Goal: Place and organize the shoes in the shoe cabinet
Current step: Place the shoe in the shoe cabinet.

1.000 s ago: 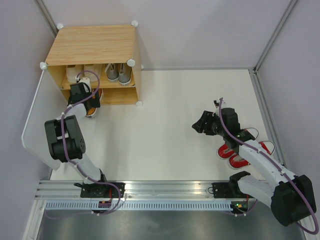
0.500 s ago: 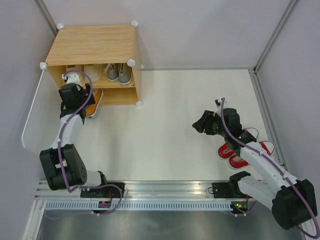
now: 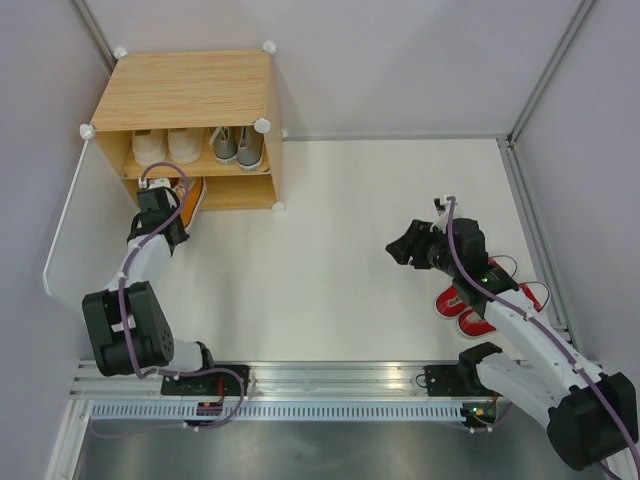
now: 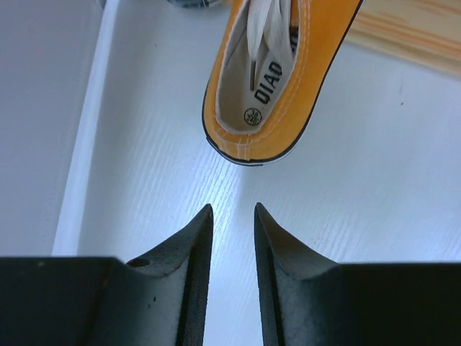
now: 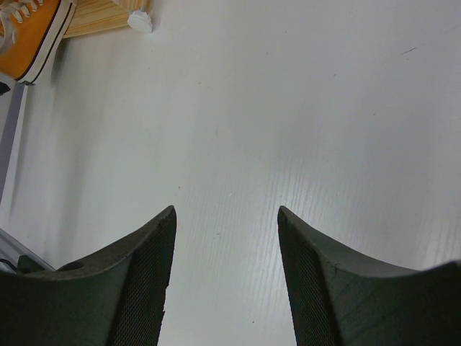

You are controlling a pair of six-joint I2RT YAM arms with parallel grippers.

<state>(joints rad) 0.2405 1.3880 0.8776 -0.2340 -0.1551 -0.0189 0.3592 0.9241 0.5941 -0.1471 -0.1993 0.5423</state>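
The shoe cabinet (image 3: 190, 90) stands at the far left. A cream pair (image 3: 165, 146) and a grey pair (image 3: 238, 146) sit on its upper shelf. An orange shoe (image 3: 192, 200) pokes heel-first out of the lower compartment; its heel (image 4: 263, 108) lies just ahead of my left gripper (image 4: 233, 207). That gripper (image 3: 165, 195) has only a narrow gap between its jaws and nothing in it. A red pair (image 3: 476, 312) lies on the table at the right, partly under my right arm. My right gripper (image 3: 402, 248) hovers left of it, open and empty (image 5: 223, 209).
The cabinet's white door panel (image 3: 60, 235) hangs open to the left of my left arm. A white corner connector (image 5: 139, 19) marks the cabinet's near right foot. Grey walls close in the white table (image 3: 330, 250) on three sides.
My left gripper has drawn back from the lower compartment's opening to just behind the orange shoe's heel. The right arm has barely moved.
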